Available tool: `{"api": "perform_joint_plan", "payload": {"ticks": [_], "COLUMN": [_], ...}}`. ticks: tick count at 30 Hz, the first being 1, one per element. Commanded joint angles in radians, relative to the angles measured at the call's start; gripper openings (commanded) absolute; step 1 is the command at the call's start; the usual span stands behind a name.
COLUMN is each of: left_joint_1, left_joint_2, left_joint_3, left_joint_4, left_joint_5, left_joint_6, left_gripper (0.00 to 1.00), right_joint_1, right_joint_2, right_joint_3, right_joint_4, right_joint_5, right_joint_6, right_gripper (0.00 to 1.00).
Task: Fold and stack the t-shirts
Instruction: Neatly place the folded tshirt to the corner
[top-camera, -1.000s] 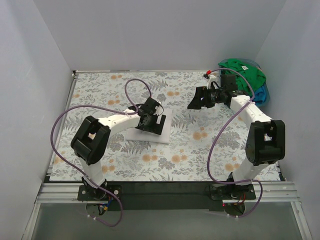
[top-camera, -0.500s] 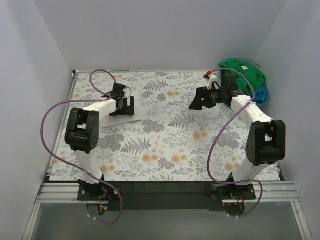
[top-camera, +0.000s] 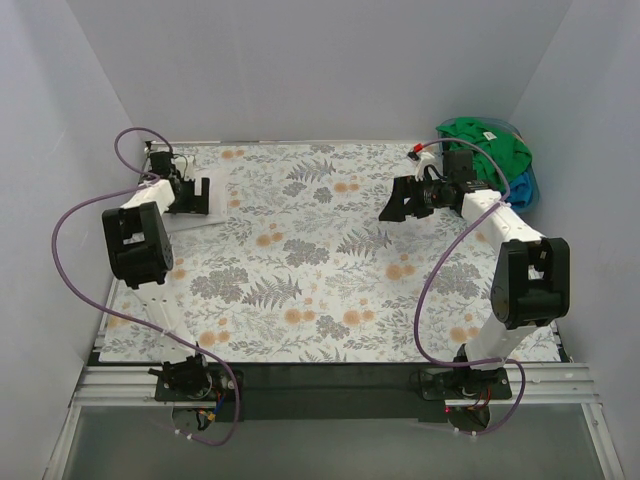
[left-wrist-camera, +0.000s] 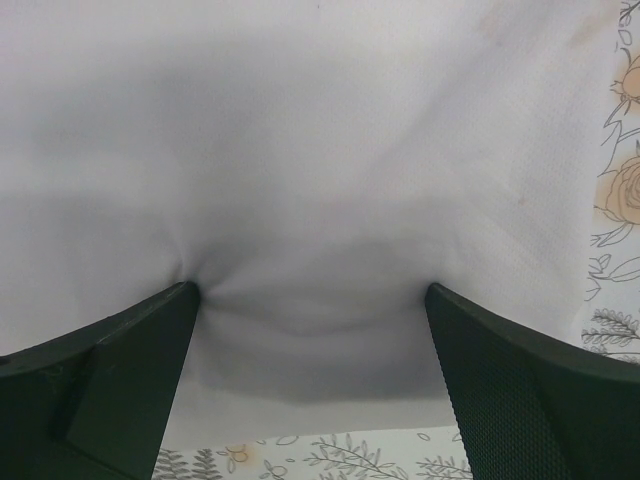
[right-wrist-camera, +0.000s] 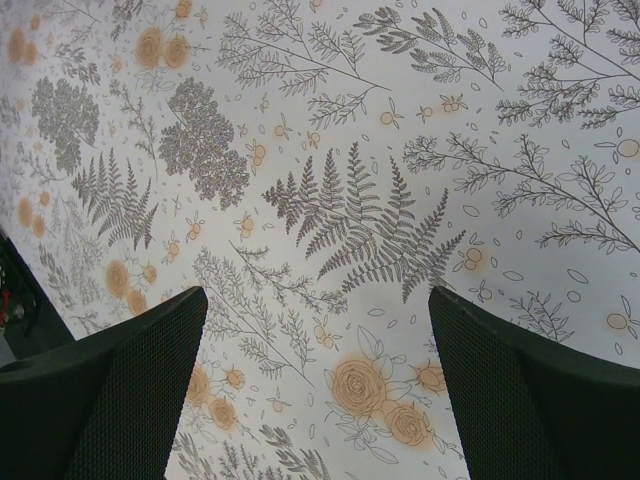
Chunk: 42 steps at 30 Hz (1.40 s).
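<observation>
The folded white t-shirt lies at the back left of the floral cloth and fills the left wrist view. My left gripper is open, its two fingertips pressed wide apart into the white fabric, which dimples around them. My right gripper is open and empty, hovering over bare floral cloth at the back right. The green t-shirt lies crumpled in the back right corner, with the blue t-shirt under it at its right side.
The floral table cloth covers the table. White walls close in the left, back and right sides. The left arm's purple cable loops beside the left wall. The black front rail carries both arm bases.
My left gripper has slid the folded white t-shirt from the middle of the cloth to the back left corner. My right arm has hardly moved.
</observation>
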Motion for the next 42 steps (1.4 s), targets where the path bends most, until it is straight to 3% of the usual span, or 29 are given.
{"api": "perform_joint_plan", "payload": {"ticks": [1, 10, 20, 27, 30, 37, 42], "left_joint_1": [0.033, 0.063, 0.063, 0.055, 0.032, 0.029, 0.024], "left_joint_2": [0.108, 0.092, -0.151, -0.302, -0.353, -0.345, -0.264], "left_joint_3": [-0.018, 0.04, 0.207, -0.036, -0.136, -0.303, -0.305], "left_joint_4": [-0.154, -0.177, -0.36, -0.374, -0.303, -0.216, -0.142], "left_joint_5": [-0.003, 0.024, 0.168, 0.211, 0.134, 0.041, -0.032], "left_joint_6": [0.144, 0.189, -0.01, -0.142, -0.199, -0.239, -0.261], "left_gripper": [0.98, 0.98, 0.98, 0.98, 0.98, 0.98, 0.98], "right_joint_1": [-0.003, -0.003, -0.005, -0.003, -0.003, -0.005, -0.005], "right_joint_2": [-0.001, -0.017, -0.027, -0.044, -0.047, -0.089, -0.099], "right_joint_3": [0.05, 0.062, 0.072, 0.061, 0.052, -0.002, -0.014], "right_joint_4": [-0.021, -0.036, -0.037, -0.031, -0.031, -0.005, 0.002], "right_joint_5": [-0.013, -0.011, -0.033, -0.037, -0.036, -0.034, -0.034], "right_joint_6": [-0.016, -0.02, -0.01, -0.002, 0.0, 0.01, 0.01], "right_gripper": [0.98, 0.98, 0.98, 0.98, 0.98, 0.98, 0.98]}}
